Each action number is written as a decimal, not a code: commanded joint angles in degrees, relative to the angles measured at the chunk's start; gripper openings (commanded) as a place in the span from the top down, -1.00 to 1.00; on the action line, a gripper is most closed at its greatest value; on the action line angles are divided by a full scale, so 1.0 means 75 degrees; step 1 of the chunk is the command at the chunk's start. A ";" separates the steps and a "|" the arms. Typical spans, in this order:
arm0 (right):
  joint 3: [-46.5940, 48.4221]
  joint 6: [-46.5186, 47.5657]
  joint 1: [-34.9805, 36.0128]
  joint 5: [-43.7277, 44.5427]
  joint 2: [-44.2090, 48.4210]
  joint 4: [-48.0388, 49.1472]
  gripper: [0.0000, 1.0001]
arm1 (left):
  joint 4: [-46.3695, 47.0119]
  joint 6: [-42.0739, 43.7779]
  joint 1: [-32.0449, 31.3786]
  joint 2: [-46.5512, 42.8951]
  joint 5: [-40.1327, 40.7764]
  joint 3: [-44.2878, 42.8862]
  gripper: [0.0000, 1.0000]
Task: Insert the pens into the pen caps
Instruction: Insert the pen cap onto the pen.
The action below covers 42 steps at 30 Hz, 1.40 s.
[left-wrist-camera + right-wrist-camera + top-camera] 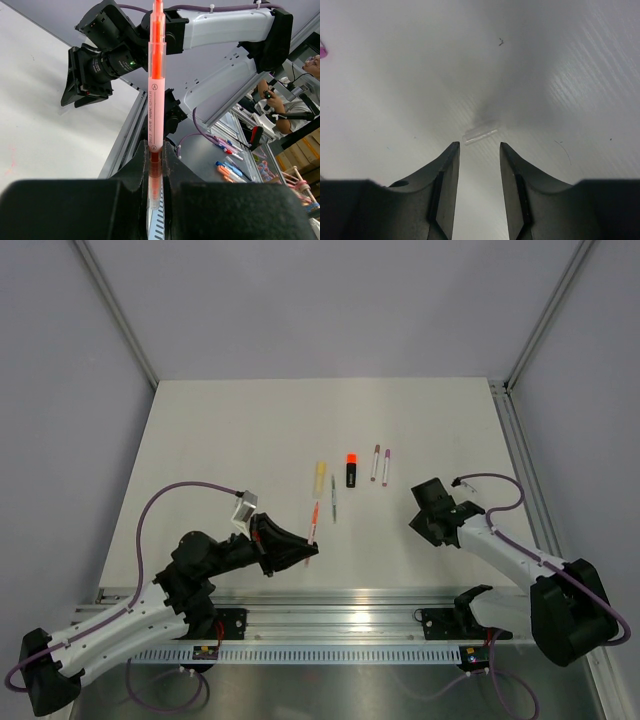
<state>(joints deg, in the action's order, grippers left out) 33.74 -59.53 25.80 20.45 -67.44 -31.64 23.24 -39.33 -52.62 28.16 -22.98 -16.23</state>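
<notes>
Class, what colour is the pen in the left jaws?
Orange-red pen, clearest in left wrist view.

Bright even light, perhaps slight blur

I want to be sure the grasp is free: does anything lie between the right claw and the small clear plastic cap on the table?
Nothing visible does. In the right wrist view the small clear plastic cap lies on bare white table just ahead of the right claw, whose jaws stand open.
</notes>
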 commanded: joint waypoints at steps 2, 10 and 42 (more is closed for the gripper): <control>0.0329 -0.0137 -0.0100 0.0403 -0.0112 -0.0164 0.10 | 0.0510 0.0006 -0.0074 -0.0087 -0.0135 0.0090 1.00; 0.0599 0.0050 -0.0135 0.0437 -0.0745 -0.0199 0.10 | 0.0510 0.0006 -0.0085 -0.0099 -0.0123 0.0090 1.00; 0.0998 0.0413 -0.0124 0.0121 -0.1672 -0.0352 0.34 | 0.0533 -0.0006 -0.0168 -0.0204 -0.0088 0.0125 1.00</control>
<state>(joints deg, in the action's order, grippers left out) 38.79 -57.04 25.17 21.32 -79.15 -33.39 23.66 -39.51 -53.56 27.33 -23.20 -15.38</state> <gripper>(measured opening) 0.346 0.072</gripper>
